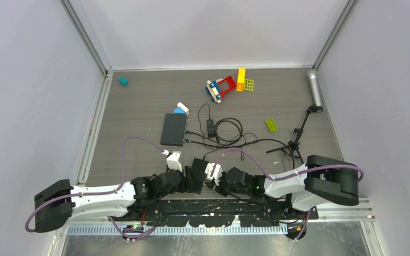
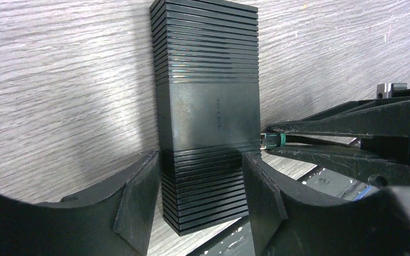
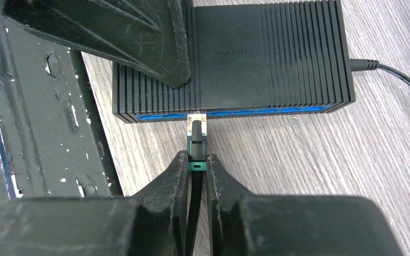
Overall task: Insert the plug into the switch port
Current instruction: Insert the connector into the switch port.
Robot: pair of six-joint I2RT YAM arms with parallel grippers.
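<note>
A black ribbed switch (image 2: 208, 106) lies on the wood-grain table near the front edge, between the two arms (image 1: 197, 169). My left gripper (image 2: 200, 165) is closing on the switch's near end, one finger on each side. The right wrist view shows the switch (image 3: 245, 53) with a row of blue ports along its front. My right gripper (image 3: 196, 157) is shut on the plug (image 3: 196, 130), a black cable end with a green boot. The plug's clear tip sits at a port near the middle of the row. The plug also shows in the left wrist view (image 2: 271, 141).
A second black box (image 1: 173, 129) with cables and a power adapter (image 1: 211, 127) lies mid-table. Toy bricks (image 1: 221, 88), a green brick (image 1: 271, 125) and a teal block (image 1: 123, 81) lie farther back. A small tripod (image 1: 299, 133) stands at the right. The black metal base plate (image 3: 32, 133) borders the switch.
</note>
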